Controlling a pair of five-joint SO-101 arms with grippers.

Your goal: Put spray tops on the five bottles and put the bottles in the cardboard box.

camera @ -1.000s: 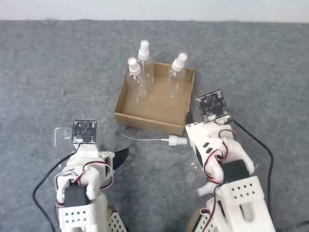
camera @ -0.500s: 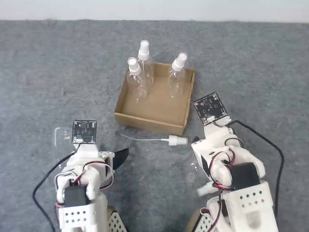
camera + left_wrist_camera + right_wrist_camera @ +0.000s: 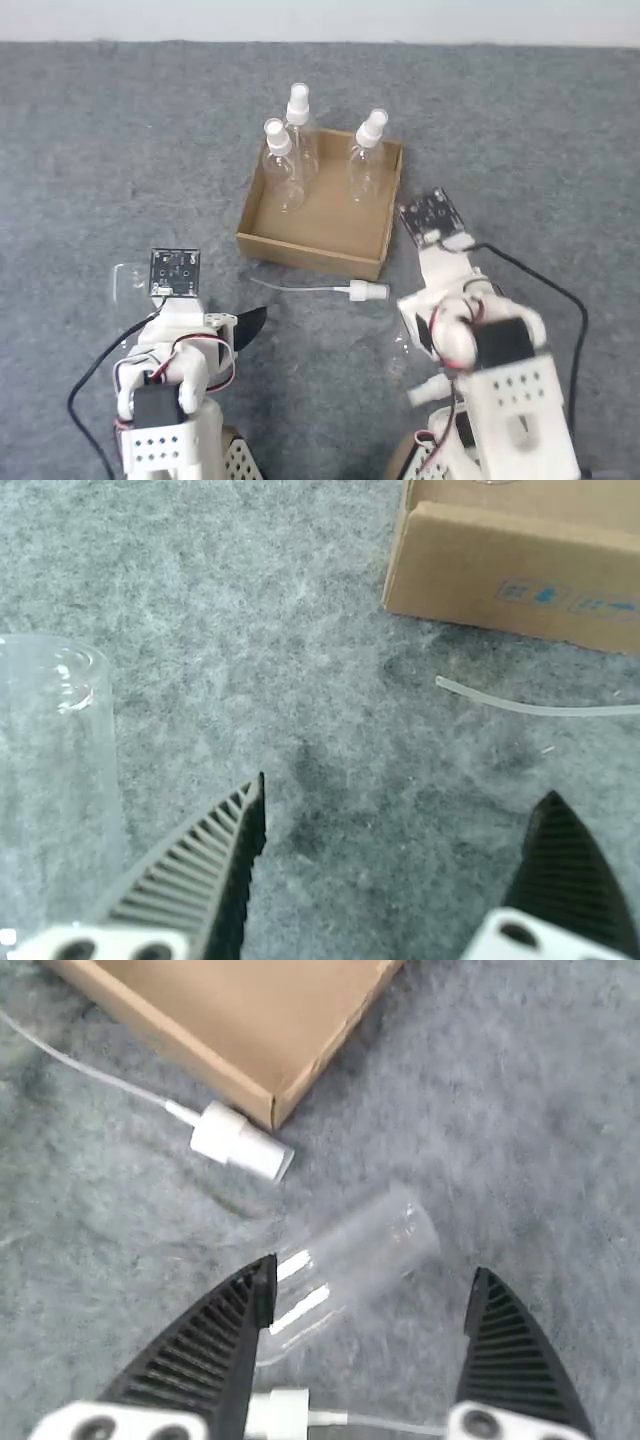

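**Left:** an uncapped clear bottle [image 3: 55, 770] lies on the grey carpet [image 3: 90, 150] beside the left gripper [image 3: 404, 790], whose fingers are spread and grasp nothing.
**Centre:** the cardboard box [image 3: 310, 252] holds three capped bottles [image 3: 283, 170] upright. A spray top [image 3: 366, 291] with its tube lies just before the box's front wall.
**Right:** the right gripper [image 3: 372, 1268], fingers spread, hangs over a second uncapped bottle [image 3: 350, 1245] lying on its side.
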